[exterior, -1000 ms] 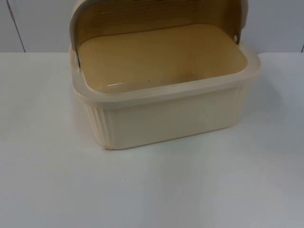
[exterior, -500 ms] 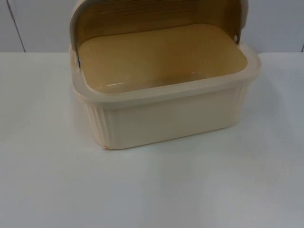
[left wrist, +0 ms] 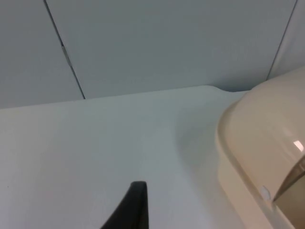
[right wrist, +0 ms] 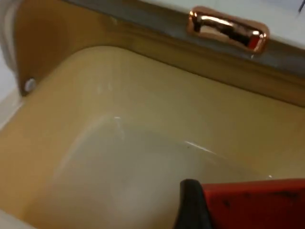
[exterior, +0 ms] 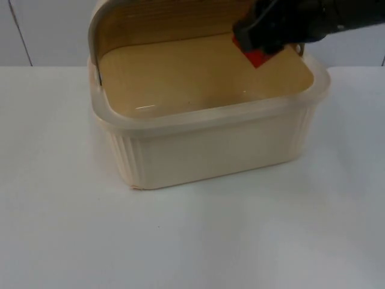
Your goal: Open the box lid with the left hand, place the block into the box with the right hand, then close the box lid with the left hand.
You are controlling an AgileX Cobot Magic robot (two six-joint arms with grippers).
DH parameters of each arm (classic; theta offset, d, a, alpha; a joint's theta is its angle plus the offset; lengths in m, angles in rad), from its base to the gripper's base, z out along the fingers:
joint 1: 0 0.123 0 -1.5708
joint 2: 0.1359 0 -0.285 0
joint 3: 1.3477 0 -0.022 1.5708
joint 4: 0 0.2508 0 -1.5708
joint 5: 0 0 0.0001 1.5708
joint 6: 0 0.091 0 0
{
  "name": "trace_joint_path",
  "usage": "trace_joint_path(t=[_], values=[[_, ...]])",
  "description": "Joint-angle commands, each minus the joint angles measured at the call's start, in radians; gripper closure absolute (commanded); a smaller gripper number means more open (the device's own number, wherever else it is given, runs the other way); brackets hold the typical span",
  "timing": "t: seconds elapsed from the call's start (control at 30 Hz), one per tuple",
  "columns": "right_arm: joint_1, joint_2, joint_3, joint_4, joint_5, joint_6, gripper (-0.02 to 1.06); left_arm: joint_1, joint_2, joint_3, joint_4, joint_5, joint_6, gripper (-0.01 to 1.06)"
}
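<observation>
One red block (exterior: 257, 56) sits clamped in our right pincer (exterior: 255, 45), over the open cream box (exterior: 204, 144) at two o'clock of its cavity. We judge it light, rigid, best pinched on flat faces. Our left pincer (left wrist: 131, 210) waits over the counter (exterior: 192, 241); its state we cannot tell.

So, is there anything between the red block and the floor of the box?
No. In the right wrist view, the block in the right claw hangs over the bare floor of the box.
</observation>
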Motion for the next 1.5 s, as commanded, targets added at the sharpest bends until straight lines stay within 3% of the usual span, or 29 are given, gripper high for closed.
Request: trace_joint_path(t=[0.0, 0.27, 0.4, 0.67, 0.8, 1.0, 1.07, 1.17, 1.2, 1.33, 1.37, 1.4, 1.47], values=[[-0.006, 0.051, 0.004, 0.014, -0.110, 0.005, 1.02, -0.007, 0.000, 0.004, 0.003, -0.003, -0.009, 0.00], [-0.030, 0.169, 0.004, 0.105, -0.318, 0.010, 1.02, -0.007, 0.000, 0.004, 0.017, -0.003, -0.009, 0.00], [-0.030, 0.208, 0.003, 0.107, -0.364, 0.010, 1.02, -0.007, 0.000, 0.004, 0.017, -0.005, -0.009, 0.00], [-0.030, 0.262, -0.058, 0.110, -0.359, 0.062, 1.02, -0.007, 0.000, 0.004, 0.022, -0.005, -0.009, 0.00], [-0.030, 0.275, -0.120, 0.118, -0.289, 0.062, 1.02, -0.007, 0.000, 0.004, 0.022, -0.005, -0.009, 0.00], [-0.030, 0.290, -0.127, 0.148, -0.273, 0.062, 0.97, -0.007, 0.000, 0.004, 0.024, -0.005, -0.009, 0.00], [-0.030, 0.297, -0.127, 0.166, -0.277, 0.057, 0.87, -0.007, 0.000, 0.004, 0.026, -0.005, -0.009, 0.00], [-0.030, 0.301, -0.127, 0.166, -0.277, 0.052, 0.58, -0.007, 0.000, 0.004, 0.026, -0.005, -0.009, 0.00], [-0.030, 0.301, -0.127, 0.166, -0.277, 0.052, 0.58, -0.007, 0.000, 0.004, 0.026, -0.005, -0.009, 0.00], [-0.030, 0.301, -0.127, 0.161, -0.270, 0.052, 0.08, -0.007, 0.000, 0.004, 0.026, -0.005, -0.009, 0.00], [-0.030, 0.301, -0.127, 0.161, -0.270, 0.052, 0.08, -0.007, 0.000, 0.004, 0.026, -0.005, -0.009, 0.00], [-0.030, 0.301, -0.127, 0.155, -0.265, 0.052, -0.01, -0.007, 0.000, 0.004, 0.026, -0.005, -0.009, 0.00], [-0.030, 0.299, -0.127, 0.128, -0.232, 0.049, -0.01, -0.007, 0.000, 0.004, 0.028, -0.005, -0.009, 0.00]])
